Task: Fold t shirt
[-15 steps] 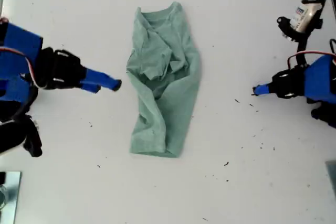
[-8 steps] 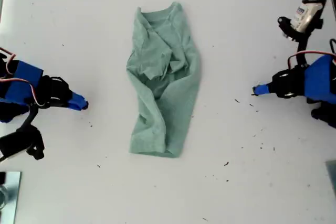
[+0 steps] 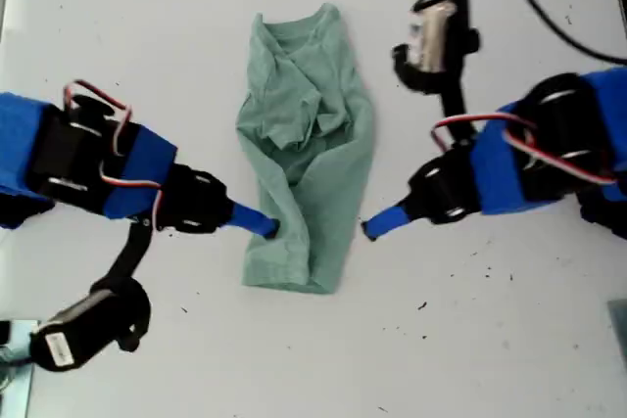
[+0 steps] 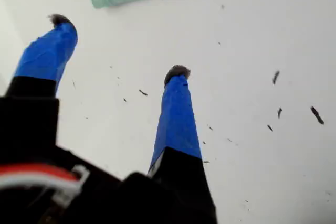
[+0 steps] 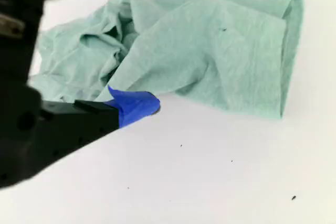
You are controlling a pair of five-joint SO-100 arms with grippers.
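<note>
Reaching toward the lower part of the shirt from both sides, my two grippers are getting ready to take hold. My second gripper (image 3: 261,225) is hovering at the edge that faces the exterior view's left. Its fingers are standing apart, both raised well above the cloth, and nothing is pinched yet. My first gripper (image 3: 371,228) is waiting just beside the opposite edge. Its fingers are also spread apart over the bare table (image 3: 490,359), which is carrying small dark specks.

Between them the t shirt (image 3: 312,193) is lying in the middle of the table as a narrow, bunched strip. Its hem is pointing to the bottom of the exterior view, and the collar, wrinkled, is pointing to the top.

I am judging that the step in hand is grasping the lower part. Next, both grippers are needing to close on the cloth near the hem and carry it toward the collar.
</note>
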